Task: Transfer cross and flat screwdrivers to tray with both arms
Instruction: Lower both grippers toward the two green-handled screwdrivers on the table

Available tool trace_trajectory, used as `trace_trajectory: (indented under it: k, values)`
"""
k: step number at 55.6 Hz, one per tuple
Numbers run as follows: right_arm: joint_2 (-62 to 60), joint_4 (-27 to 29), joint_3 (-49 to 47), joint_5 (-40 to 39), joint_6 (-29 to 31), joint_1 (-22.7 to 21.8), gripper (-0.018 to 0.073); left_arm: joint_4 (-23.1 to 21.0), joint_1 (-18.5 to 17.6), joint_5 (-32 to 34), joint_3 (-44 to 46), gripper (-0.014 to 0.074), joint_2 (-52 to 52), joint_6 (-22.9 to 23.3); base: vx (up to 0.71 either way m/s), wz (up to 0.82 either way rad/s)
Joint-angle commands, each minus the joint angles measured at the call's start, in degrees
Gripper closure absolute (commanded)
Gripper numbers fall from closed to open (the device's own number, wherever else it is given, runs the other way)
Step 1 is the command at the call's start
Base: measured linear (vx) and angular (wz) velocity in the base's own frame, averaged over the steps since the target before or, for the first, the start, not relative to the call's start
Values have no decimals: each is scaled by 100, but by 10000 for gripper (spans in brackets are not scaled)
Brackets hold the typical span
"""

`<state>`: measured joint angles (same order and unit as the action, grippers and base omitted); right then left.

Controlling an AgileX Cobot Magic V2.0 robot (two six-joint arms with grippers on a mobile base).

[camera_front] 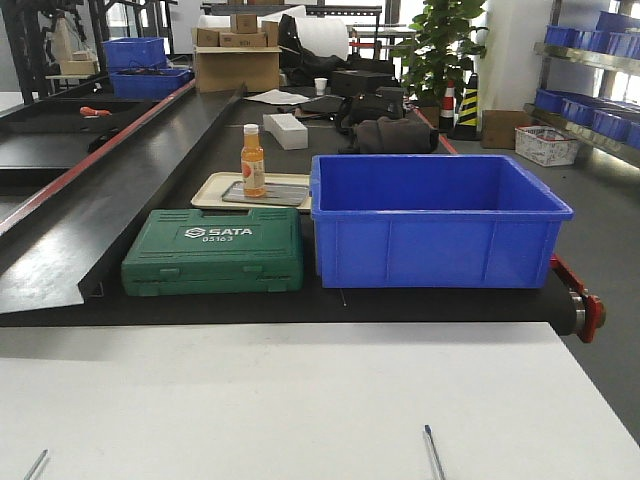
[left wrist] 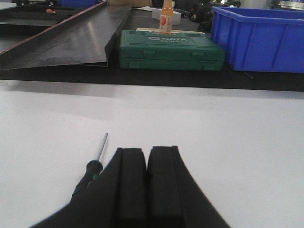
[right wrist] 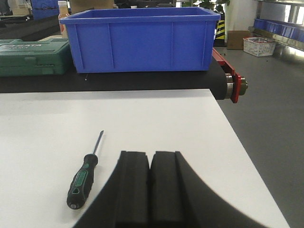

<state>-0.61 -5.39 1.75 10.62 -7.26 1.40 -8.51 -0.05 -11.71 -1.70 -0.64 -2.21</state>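
While L end effector (left wrist: 146, 154) & R end effector (right wrist: 150, 156) clench empty, screwdrivers (left wrist: 91, 170) (right wrist: 82, 183) lie on white tbl (right wrist: 156, 118).

My front camera overlooks the bench (camera_front: 300, 400); both wrist cameras sit low, all sharing the blue bin (camera_front: 430, 220).

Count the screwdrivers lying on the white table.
2. One screwdriver lies on the white table beside the left hand, handle partly hidden behind it; the other screwdriver lies beside the right hand, fully visible. Neither is gripped.
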Motion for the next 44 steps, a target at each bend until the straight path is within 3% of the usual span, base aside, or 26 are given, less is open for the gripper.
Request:
trace_trajectory:
  k: [1, 44]
  values:
    - [-33, -73, 43, -492, 31, -36, 567, -29, 2, 473, 163, 602, -22, 57, 0, 0]
    - [-33, -80, 43, -498, 31, -36, 567, -22, 2, 625, 163, 602, -22, -29, 0, 0]
